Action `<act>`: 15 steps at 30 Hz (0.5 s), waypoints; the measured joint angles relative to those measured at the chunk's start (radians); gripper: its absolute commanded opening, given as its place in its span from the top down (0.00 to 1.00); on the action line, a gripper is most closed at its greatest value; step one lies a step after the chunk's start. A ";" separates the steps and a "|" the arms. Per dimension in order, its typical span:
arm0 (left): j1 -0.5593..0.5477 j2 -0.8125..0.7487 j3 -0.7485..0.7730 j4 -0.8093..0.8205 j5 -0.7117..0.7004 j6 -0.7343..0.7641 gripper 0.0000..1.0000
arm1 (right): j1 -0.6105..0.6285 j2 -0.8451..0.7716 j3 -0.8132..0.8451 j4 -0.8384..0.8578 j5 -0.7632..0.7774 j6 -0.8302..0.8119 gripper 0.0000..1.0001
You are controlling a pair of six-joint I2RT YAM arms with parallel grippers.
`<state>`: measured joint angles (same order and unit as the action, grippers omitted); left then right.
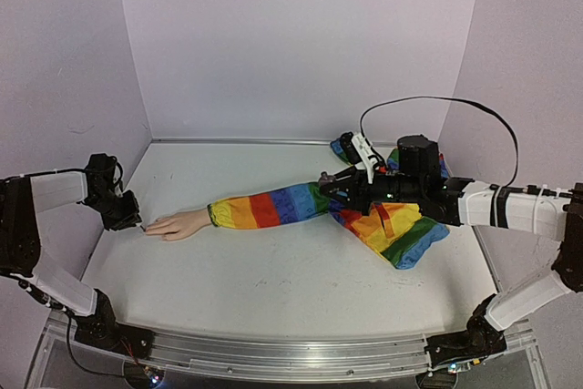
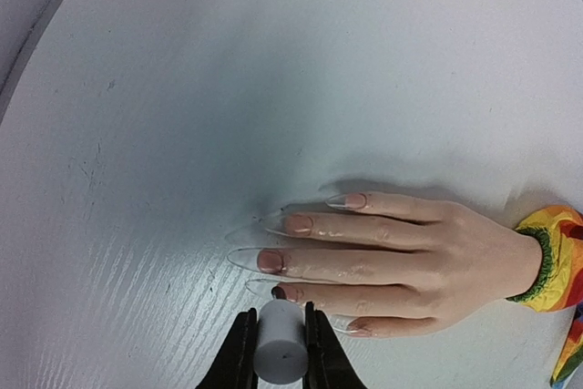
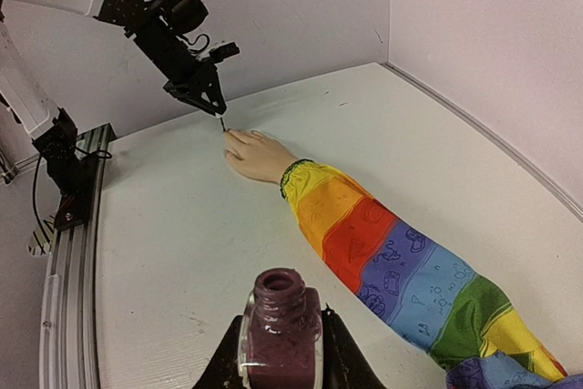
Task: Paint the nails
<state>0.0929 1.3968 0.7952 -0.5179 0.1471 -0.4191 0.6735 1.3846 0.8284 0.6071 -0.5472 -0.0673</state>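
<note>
Pale lilac walls are closing in a white counter on three sides. A mannequin hand is lying palm down toward the counter's left side, fingers pointing left. Its rainbow-striped sleeve is trailing off to the right across the middle.

The nails are sitting at the fingertips, pinkish at the base, with long clear tips reaching further left. One of them is showing a dark patch at its base (the rest are showing only pink).

The left gripper is hanging just left of those fingertips, its jaws pinching narrow on a small white brush cap. In the left wrist view the cap is standing right beside the dark-marked nail, and it is hiding whether any bristles are touching. In the right wrist view a thin brush stem is pointing down from that gripper to the fingertips.

The right gripper is hovering over the right end of the sleeve, well apart from the nails. It is clamping an open polish bottle of purple polish, which is standing upright between its jaws.
</note>
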 measured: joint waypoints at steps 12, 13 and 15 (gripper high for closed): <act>0.000 0.010 0.000 0.003 0.008 0.000 1.00 | -0.001 0.003 0.000 0.000 -0.008 0.000 1.00; 0.000 0.010 0.000 0.003 0.008 0.000 1.00 | -0.001 0.003 0.000 0.000 -0.008 0.000 1.00; 0.000 0.010 0.000 0.003 0.008 0.000 1.00 | -0.001 0.003 0.000 0.000 -0.009 0.000 1.00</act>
<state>0.0929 1.4063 0.7952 -0.5148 0.1547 -0.4191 0.6724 1.3880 0.8284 0.6075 -0.5564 -0.0673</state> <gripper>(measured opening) 0.143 0.222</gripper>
